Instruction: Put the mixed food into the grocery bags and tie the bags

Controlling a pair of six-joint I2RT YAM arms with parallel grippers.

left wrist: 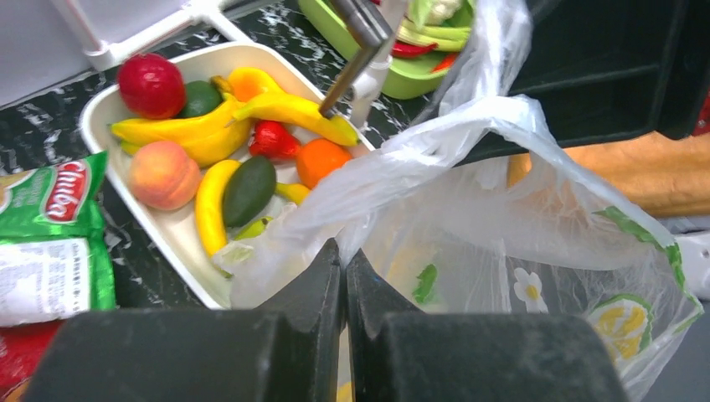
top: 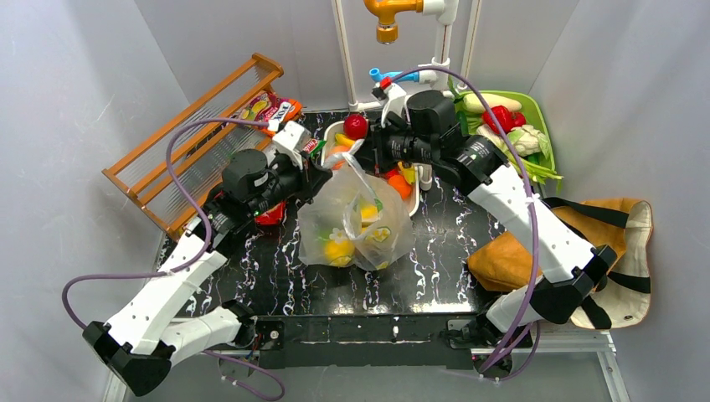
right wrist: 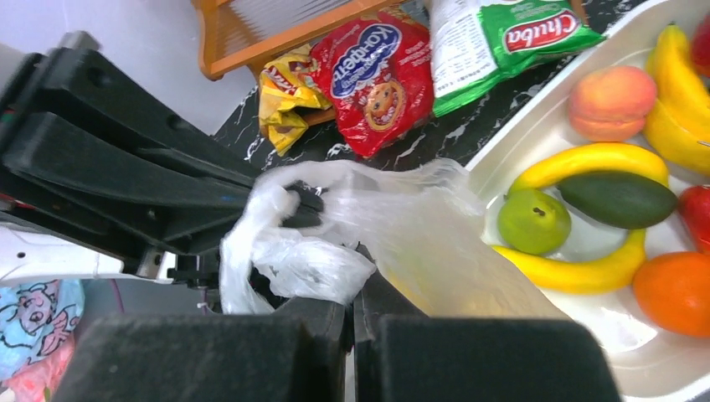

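Top external view: the lemon-print plastic bag (top: 356, 222), holding fruit (top: 339, 249), is sitting mid-bench, the left gripper (top: 321, 162) and right gripper (top: 362, 156) are clenching its handles (top: 356, 173) just beyond, before the white tray (left wrist: 172, 233); for tying, both should be keeping the thin film taut while crossing, not jerking.

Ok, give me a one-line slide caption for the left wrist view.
Left gripper shut on the lemon-print plastic bag, with the white tray of toy fruit behind it.
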